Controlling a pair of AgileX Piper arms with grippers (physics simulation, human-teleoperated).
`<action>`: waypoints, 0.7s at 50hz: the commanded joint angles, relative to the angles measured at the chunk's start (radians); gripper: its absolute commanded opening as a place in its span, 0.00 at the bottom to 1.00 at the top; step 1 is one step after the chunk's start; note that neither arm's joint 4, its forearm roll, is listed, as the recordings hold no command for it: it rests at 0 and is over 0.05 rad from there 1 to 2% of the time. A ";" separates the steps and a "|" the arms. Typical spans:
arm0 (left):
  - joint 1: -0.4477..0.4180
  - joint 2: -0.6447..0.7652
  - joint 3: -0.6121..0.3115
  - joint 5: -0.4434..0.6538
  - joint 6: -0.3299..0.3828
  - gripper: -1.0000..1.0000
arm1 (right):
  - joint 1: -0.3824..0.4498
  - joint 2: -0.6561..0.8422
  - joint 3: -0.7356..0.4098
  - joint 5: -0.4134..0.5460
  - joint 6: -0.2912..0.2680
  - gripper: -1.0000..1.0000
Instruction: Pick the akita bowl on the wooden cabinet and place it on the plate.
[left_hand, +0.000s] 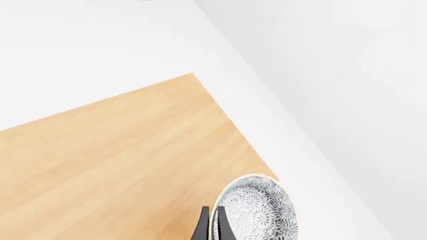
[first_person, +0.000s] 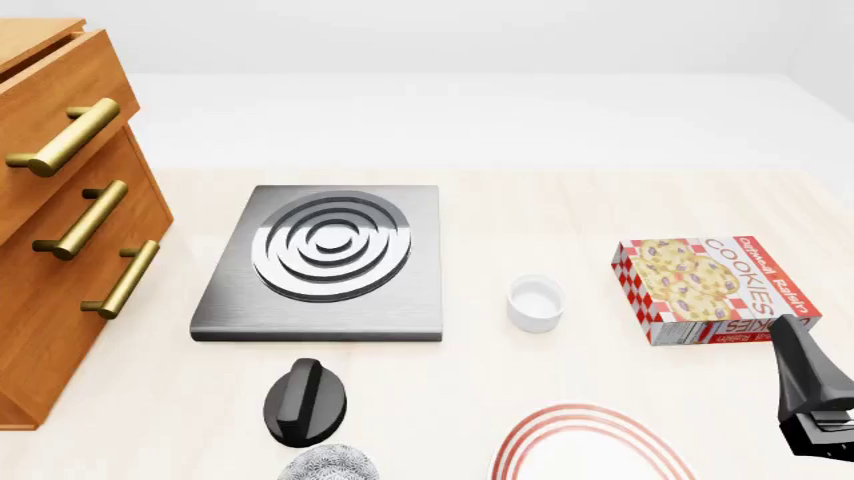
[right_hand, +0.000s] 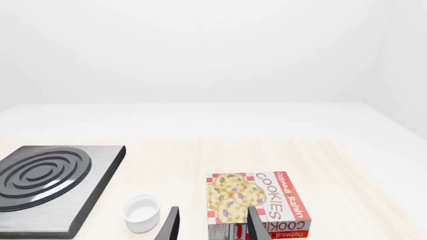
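In the left wrist view the left tool (left_hand: 211, 225) stands with its two dark fingers close together, pinched on the rim of the akita bowl (left_hand: 259, 210); the bowl sits on the pale top of the wooden cabinet (left_hand: 120, 160), close to that top's corner and edge. In the front view the wooden cabinet (first_person: 60, 215) fills the left side with its three brass bar handles, and its top lies out of frame, so neither the bowl nor the left tool shows there. The plate (first_person: 594, 445) lies at the near edge of the table (first_person: 561, 210), only its red-ringed far half in view. A second patterned bowl (first_person: 331, 464) peeks in beside it, just in front of a black knob (first_person: 304, 400). Farther back lie the grey stove plate (first_person: 324, 260), a white ramekin (first_person: 535, 303) and a cookie box (first_person: 711, 288). The right tool (right_hand: 212, 225) hovers low with its fingers spread wide apart, gripping nothing.
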 joint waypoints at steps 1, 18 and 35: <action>-0.042 -0.060 -0.038 0.042 -0.025 0.00 | 0.000 0.000 0.000 0.000 0.000 1.00; -0.100 -0.111 -0.074 0.089 -0.017 0.00 | 0.000 0.000 0.000 0.000 0.000 1.00; -0.177 -0.129 -0.089 0.102 -0.016 0.00 | 0.000 0.000 0.000 0.000 0.000 1.00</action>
